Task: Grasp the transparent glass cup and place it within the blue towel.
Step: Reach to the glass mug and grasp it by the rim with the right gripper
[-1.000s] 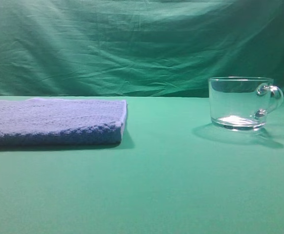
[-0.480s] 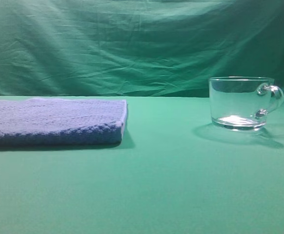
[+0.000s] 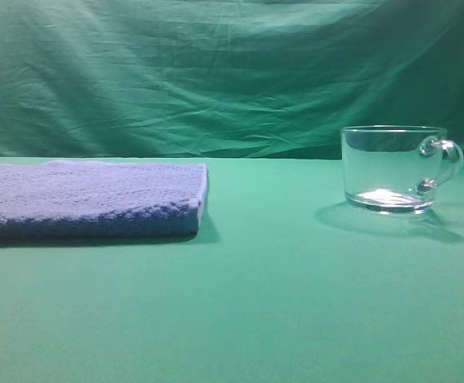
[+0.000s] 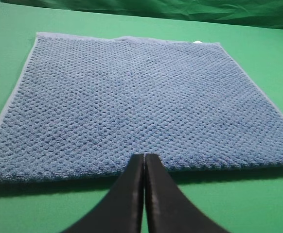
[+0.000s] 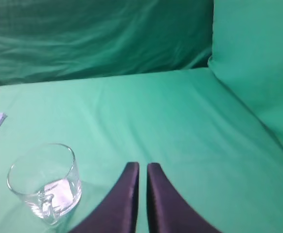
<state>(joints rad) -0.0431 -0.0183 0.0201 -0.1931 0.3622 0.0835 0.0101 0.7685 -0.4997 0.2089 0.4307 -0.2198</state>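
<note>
Tool status, left arm: left tool [image 4: 144,158] has its two dark fingers pressed together tip to tip, clenched on nothing. It hangs just above the near edge of the blue towel [image 4: 132,97]; contact with the towel cannot be confirmed.

Tool status, right arm: right tool [image 5: 142,167] shows its fingers nearly together, with only a thin slit between them, and nothing gripped. It touches no object and sits over bare green bench [image 5: 170,121], to the right of the transparent glass cup [image 5: 44,182] in the wrist view.

Cup stands upright on the bench at the right of the high view [image 3: 393,169], handle to the right, apparently empty. Towel lies flat at the left [image 3: 88,199], well apart from the cup. Green cloth backdrop [image 3: 216,72] hangs behind the bench.
</note>
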